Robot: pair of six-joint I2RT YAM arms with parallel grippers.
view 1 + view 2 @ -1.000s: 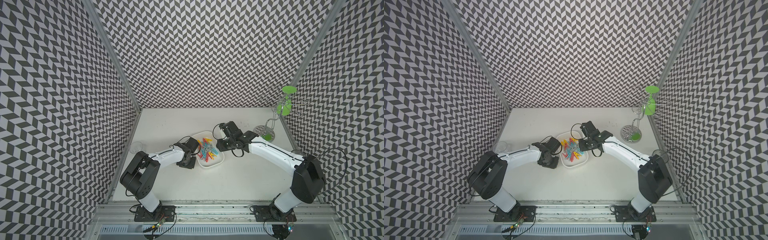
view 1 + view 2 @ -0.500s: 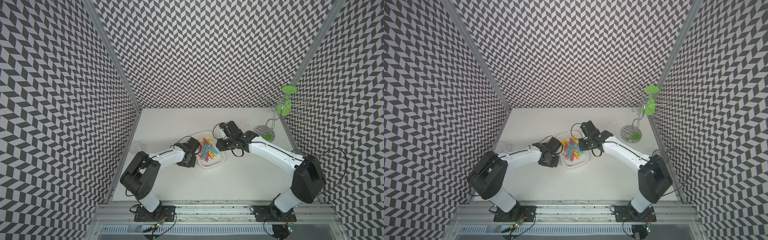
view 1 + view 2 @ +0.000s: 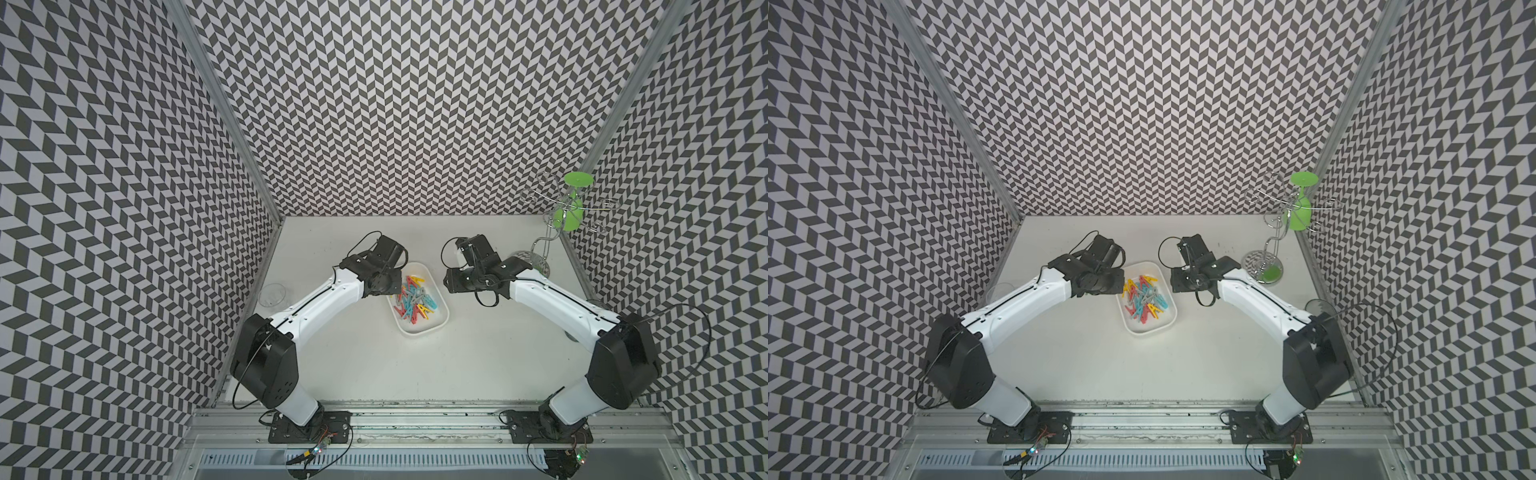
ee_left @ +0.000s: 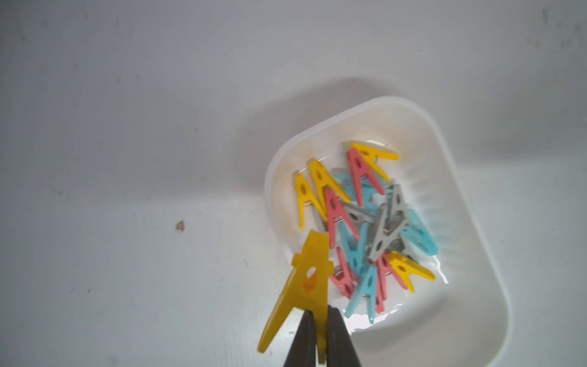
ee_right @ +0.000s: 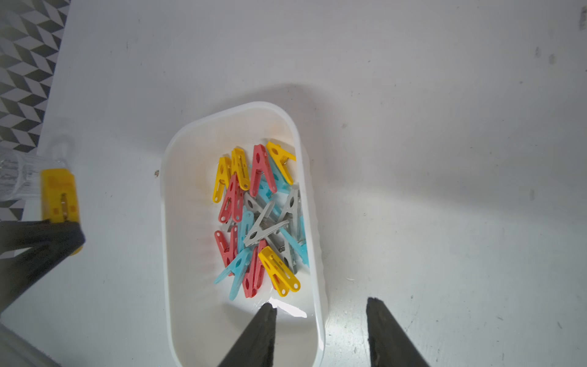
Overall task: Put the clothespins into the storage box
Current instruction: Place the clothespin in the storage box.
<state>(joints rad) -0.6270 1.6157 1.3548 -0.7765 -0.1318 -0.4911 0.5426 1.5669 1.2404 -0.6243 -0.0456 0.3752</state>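
left tool (image 4: 319, 313) pinches one leg of a yellow clothespin (image 4: 309, 270), low centre in its wrist frame, near the storage box (image 4: 394, 101); other clothespins (image 4: 365, 222) lie inside. right tool (image 5: 321, 304) gapes empty. light, slick plastic, i reckon: grip mid-body.

Both top views sit high above the front rail (image 3: 415, 409), side by side, looking down and back into my cell from far off, so they share nearly everything, the table (image 3: 415, 374) and the storage box (image 3: 420, 327) included. My wrist cameras look close down past my left gripper (image 4: 318, 314) and my right gripper (image 5: 322, 303), from opposite sides, and share the storage box and the clothespins (image 4: 365, 216) in it; the right wrist view also catches my left gripper and its yellow clothespin (image 5: 60, 193).
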